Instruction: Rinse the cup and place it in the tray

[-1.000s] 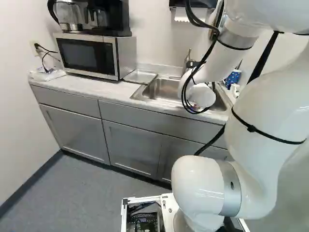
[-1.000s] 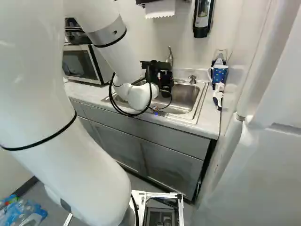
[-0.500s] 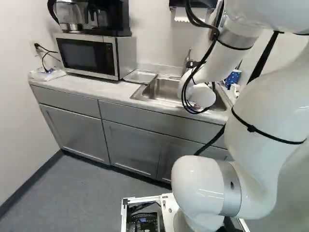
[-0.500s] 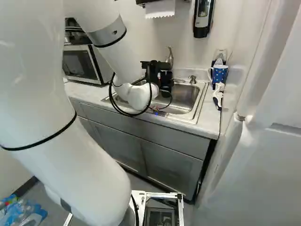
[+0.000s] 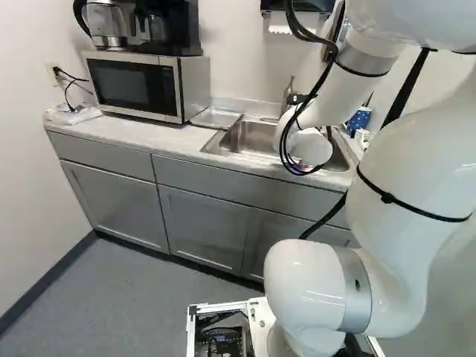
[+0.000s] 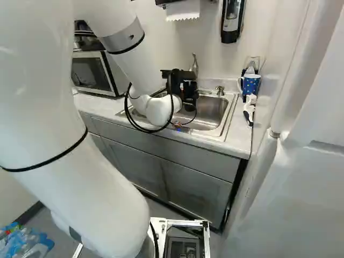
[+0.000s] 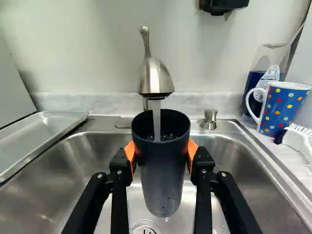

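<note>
Tumbler [image 7: 162,180]: your wrist view alone shows it plainly, upright over the sink [image 7: 63,161] and under the faucet [image 7: 155,78]; dark blue-black, smooth, round-mouthed, narrowing downward.
Gripper [image 6: 190,92]: a black shape just above the centre of your right base view; in the wrist view it pinches the tumbler from two sides, orange pads [image 7: 129,152] against its wall.
Water [image 7: 156,119]: a clear stream runs from the faucet into the tumbler's mouth.
Sink: brushed steel; you see its left part right of centre in the left base view, its right part in the right base view.
Tray [image 5: 216,117]: shallow, shiny metal, rectangular, above centre in the left base view, on the pale marbled counter [image 5: 134,137] between microwave [image 5: 141,85] and sink.
Mug [image 7: 282,109]: blue with coloured dots and a white handle, upper right in the right base view.
Brush [image 7: 296,139]: white bristles, beside the mug.
Coffee maker [image 5: 167,26]: glossy black, at the upper left of your left base view, on the microwave.
Paper towel [image 6: 183,11]: white, jagged-edged, top centre of the right base view.
</note>
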{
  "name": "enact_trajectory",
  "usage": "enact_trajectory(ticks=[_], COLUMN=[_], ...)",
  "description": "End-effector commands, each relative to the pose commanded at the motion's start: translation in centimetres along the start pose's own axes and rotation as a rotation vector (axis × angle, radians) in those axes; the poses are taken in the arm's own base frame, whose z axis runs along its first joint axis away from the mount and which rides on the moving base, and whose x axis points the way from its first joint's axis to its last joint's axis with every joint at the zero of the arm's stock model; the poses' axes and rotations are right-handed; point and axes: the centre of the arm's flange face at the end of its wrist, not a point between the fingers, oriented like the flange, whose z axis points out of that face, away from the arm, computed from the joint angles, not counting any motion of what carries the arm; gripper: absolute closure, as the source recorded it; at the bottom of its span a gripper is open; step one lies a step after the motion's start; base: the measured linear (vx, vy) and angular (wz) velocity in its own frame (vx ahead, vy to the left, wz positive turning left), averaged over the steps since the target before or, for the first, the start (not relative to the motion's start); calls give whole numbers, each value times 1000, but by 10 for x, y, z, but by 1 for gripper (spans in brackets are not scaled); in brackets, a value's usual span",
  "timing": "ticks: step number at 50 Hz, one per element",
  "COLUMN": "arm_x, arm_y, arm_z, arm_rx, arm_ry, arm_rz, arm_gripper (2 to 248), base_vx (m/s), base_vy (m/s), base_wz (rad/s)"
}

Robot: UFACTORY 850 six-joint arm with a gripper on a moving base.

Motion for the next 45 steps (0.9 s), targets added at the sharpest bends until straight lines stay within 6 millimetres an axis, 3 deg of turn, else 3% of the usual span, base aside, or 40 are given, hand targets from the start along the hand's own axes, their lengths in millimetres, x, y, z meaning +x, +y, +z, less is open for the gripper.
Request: enact_trajectory(ticks=[28,45], arm_x=[0,-1], arm_y=[-1,-18], arm_z=[0,-6], arm_rx=[1,42], arm_ry=[0,-1], arm_rz=[0,-5], arm_gripper=[128,128], base_vx=[0,0], base_vy=[0,0], base_wz=[0,0])
